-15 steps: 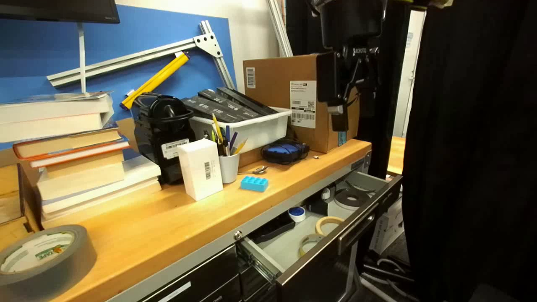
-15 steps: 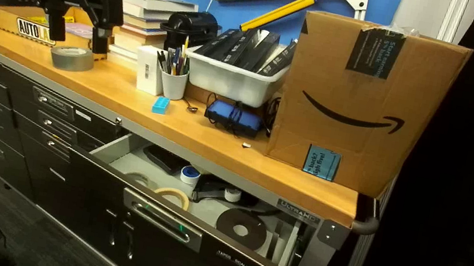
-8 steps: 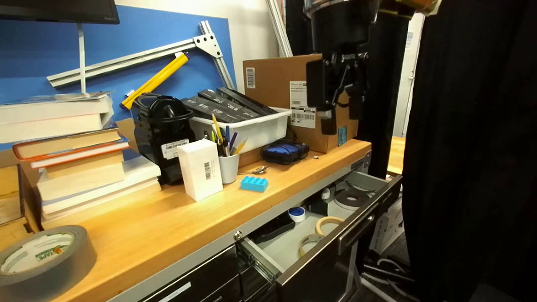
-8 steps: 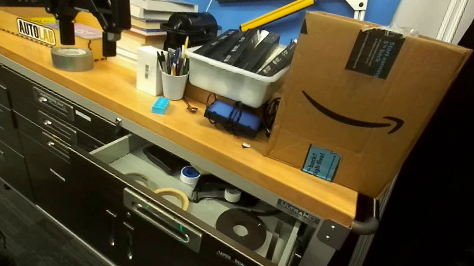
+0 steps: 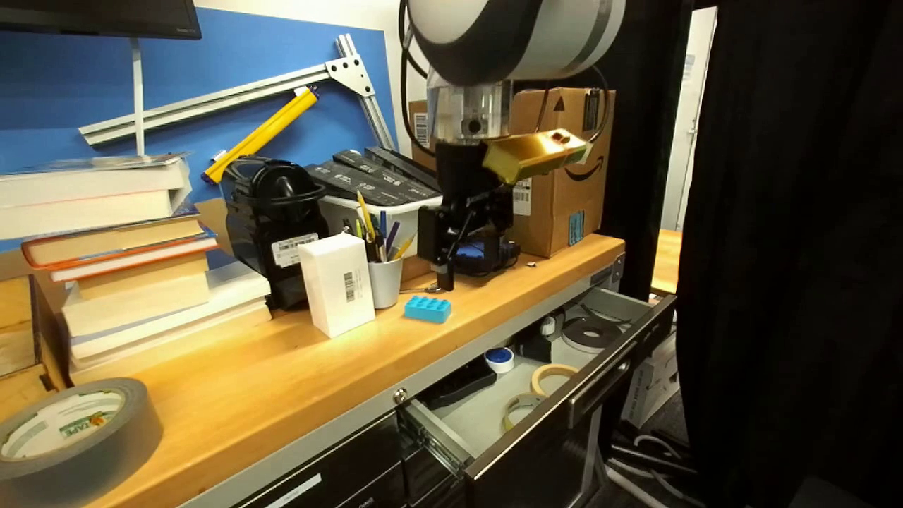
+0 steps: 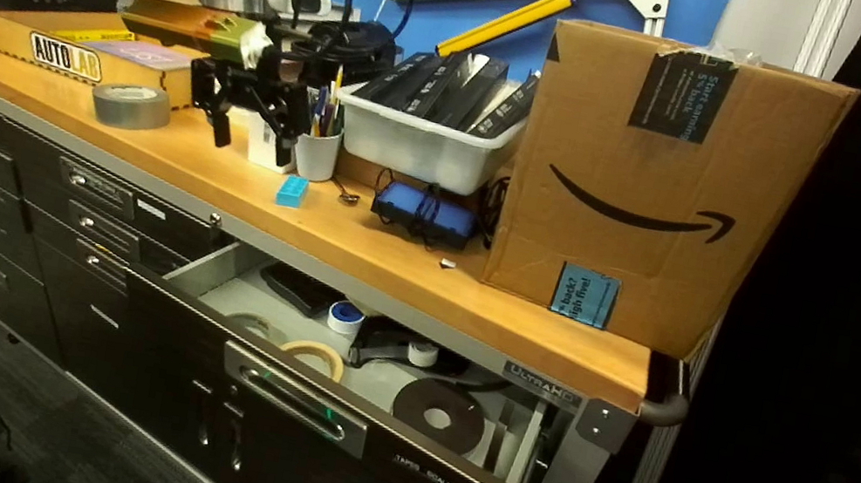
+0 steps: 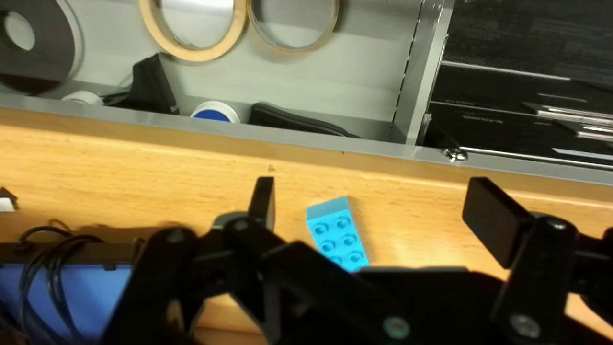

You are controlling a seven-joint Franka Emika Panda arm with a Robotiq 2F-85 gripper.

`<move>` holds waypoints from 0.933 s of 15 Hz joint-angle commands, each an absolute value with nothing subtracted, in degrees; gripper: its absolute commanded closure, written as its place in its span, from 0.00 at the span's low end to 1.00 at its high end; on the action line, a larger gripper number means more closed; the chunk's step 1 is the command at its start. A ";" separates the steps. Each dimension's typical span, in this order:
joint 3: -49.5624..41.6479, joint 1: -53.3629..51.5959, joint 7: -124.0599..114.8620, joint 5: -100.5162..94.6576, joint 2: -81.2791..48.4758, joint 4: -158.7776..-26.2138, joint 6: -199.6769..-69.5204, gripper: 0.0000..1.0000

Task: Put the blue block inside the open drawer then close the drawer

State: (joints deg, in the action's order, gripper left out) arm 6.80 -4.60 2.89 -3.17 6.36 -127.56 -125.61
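The light blue block (image 5: 427, 309) lies on the wooden worktop, studs up, beside the white box; it also shows in an exterior view (image 6: 292, 191). My gripper (image 6: 253, 143) is open and empty, above the worktop near the block. In the wrist view my gripper (image 7: 378, 211) has its fingers wide apart, with the block (image 7: 337, 235) showing between them, closer to the left finger and lower down; its near end is hidden by the gripper. The drawer (image 6: 168, 346) stands open under the worktop, and its pale grey interior (image 7: 354, 81) shows in the wrist view.
The white box (image 5: 337, 286), a pen cup (image 5: 386, 283), a spoon (image 6: 347, 198) and a dark blue case (image 6: 422, 212) with cables stand near the block. A cardboard box (image 6: 659, 202) and white bin (image 6: 412, 145) are behind. The drawer holds tape rolls (image 6: 438, 416).
The arm has come down and moved across towards the block, to the right in an exterior view. The gripper stays open. The block and the drawer have not moved.
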 commanded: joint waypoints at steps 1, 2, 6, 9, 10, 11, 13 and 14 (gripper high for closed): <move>6.30 -5.04 2.94 -2.29 -1.04 -122.45 -128.69 0.00; 6.43 -5.12 2.17 -2.92 -2.65 -121.75 -129.61 0.00; 6.35 -5.77 -3.09 -5.89 -7.73 -119.56 -133.79 0.00; 5.83 -6.56 -7.13 -8.64 -10.21 -118.26 -135.70 0.00; 5.63 -6.83 -8.55 -9.75 -10.66 -118.02 -136.08 0.25; 5.41 -7.05 -9.95 -10.63 -10.65 -118.03 -136.41 0.25; 4.93 -7.31 -12.69 -11.96 -10.10 -118.36 -136.45 0.42; 4.74 -7.37 -13.95 -12.17 -9.64 -118.55 -135.78 0.51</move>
State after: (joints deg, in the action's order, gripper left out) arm 6.08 -6.20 -9.89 -10.30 -10.24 -119.46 -136.13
